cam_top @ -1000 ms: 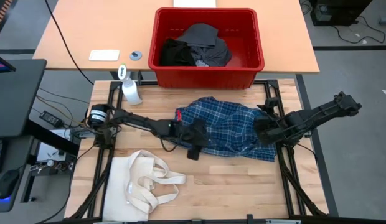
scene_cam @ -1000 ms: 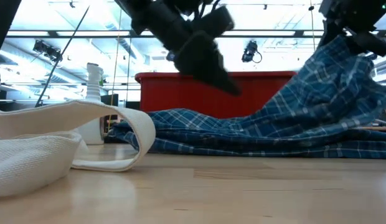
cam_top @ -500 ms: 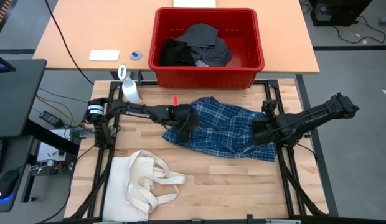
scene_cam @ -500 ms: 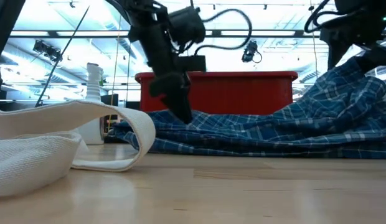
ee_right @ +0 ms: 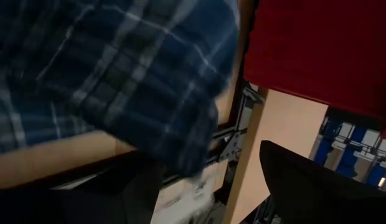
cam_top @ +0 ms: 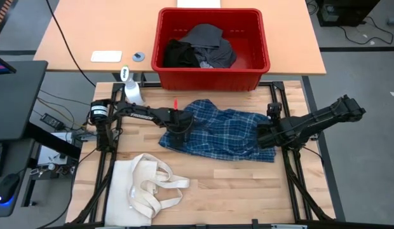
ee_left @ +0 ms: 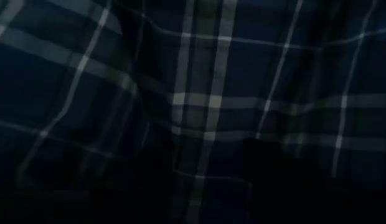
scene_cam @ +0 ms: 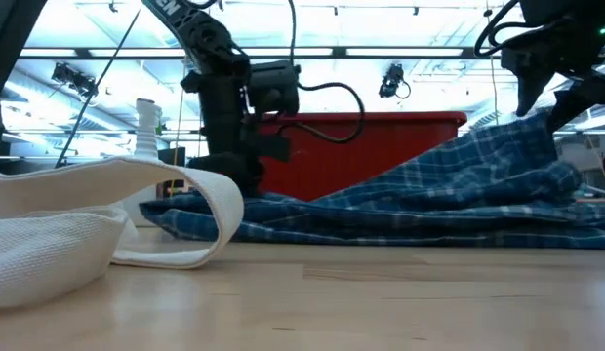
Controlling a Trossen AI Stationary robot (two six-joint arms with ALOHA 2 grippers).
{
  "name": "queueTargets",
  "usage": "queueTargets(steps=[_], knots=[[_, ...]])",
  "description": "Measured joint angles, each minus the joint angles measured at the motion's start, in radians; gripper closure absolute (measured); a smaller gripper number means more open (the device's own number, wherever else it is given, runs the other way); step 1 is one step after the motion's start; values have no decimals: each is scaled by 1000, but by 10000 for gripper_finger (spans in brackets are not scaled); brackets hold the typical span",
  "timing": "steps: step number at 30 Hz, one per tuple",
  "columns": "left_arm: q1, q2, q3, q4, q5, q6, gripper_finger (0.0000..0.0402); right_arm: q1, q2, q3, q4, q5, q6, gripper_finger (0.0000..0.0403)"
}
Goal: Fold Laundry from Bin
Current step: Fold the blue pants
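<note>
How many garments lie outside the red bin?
1: the blue plaid shirt on the wooden table. The bin holds a dark pile; more may be hidden.

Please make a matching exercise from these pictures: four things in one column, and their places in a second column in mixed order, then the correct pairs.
Things
1. plaid shirt
2. dark clothes
3. tote bag
4. spray bottle

Places
A. inside the red bin
B. table's front left part
C. spread on the table's middle
D. upright, left of the bin

Pairs: 1-C, 2-A, 3-B, 4-D
</note>
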Motion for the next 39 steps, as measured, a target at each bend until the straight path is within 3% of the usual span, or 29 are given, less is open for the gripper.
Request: queueTargets(steps=[6, 16, 22, 25, 31, 39], knots=[[-7, -84, -63, -55, -30, -42, 192, 0, 0, 0, 0, -15, 0, 139], [-7, -407, -176, -153, -82, -133, 192, 0, 0, 0, 3, 27, -3, 139], [-43, -570, -186, -41, -76, -135, 192, 0, -2, 0, 103, 68, -3, 140], [-95, -582, -186, 70, -57, -134, 192, 0, -3, 0, 276, 49, -31, 140], [-179, -516, -186, 107, -56, -115, 192, 17, 0, 0, 590, -142, -104, 140], [-140, -397, -261, 97, -198, -111, 192, 17, 56, -57, 853, -316, 20, 140]])
